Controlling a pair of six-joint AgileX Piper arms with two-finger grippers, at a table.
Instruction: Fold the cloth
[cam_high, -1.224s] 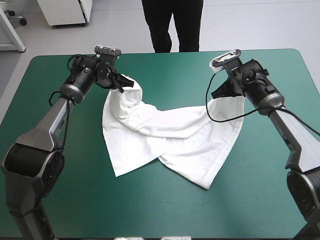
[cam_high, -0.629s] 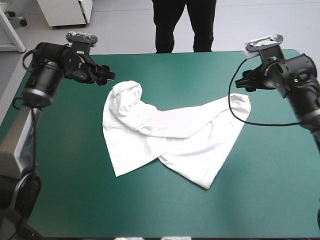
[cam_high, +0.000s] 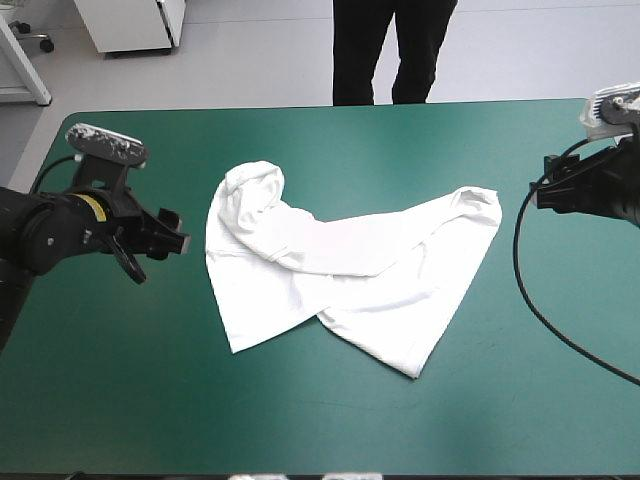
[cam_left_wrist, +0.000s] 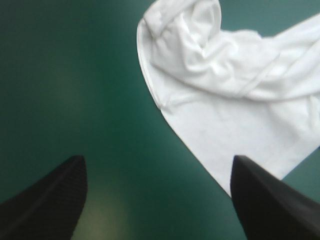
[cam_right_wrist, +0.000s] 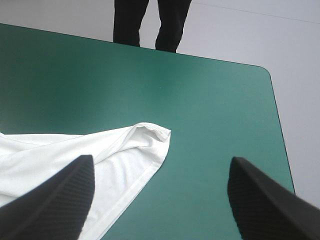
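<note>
High view, nearly whole frame: teal-green tabletop (cam_high: 330, 420), smooth and matt, rounded at far corners. Flat on it at centre of frame: white T-shirt (cam_high: 340, 275), soft knit, creased, doubled over itself into a broad V. Long axis left to right across frame. Two rounded, rumpled ends up toward upper left and upper right. Two sharp corners down toward lower centre, one layer overlapped on the other in the middle. Thick folded ridge along upper edge between the two ends.

At left edge of frame, mid-height: left tool (cam_high: 176, 233), black, apart from T-shirt, aimed toward it. Left wrist view: black fingers (cam_left_wrist: 55, 200) spread wide, nothing held, T-shirt ahead. At right edge, upper part: right tool (cam_high: 545, 190), clear of T-shirt's right end. Right wrist view: fingers (cam_right_wrist: 60, 200) likewise wide apart and empty, hemmed rounded end of T-shirt just ahead.
</note>
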